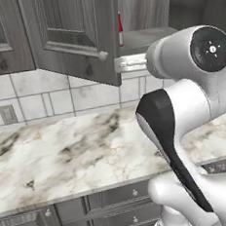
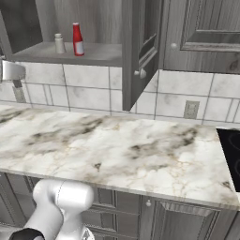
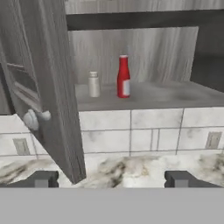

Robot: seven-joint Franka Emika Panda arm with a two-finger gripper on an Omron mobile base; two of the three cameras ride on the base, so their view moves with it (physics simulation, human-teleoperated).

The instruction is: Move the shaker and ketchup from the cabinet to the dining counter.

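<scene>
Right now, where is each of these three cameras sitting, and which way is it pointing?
Left base view: behind the arm on its left, facing the marble worktop and the open cabinet; the arm rises at lower right.
Right base view: behind on the right, facing the same worktop; the arm's base shows at lower left.
Hand view: on the hand, looking along the open pincer into the cabinet.
Shared: right base and hand views both show the ketchup beside the shaker on the shelf.
</scene>
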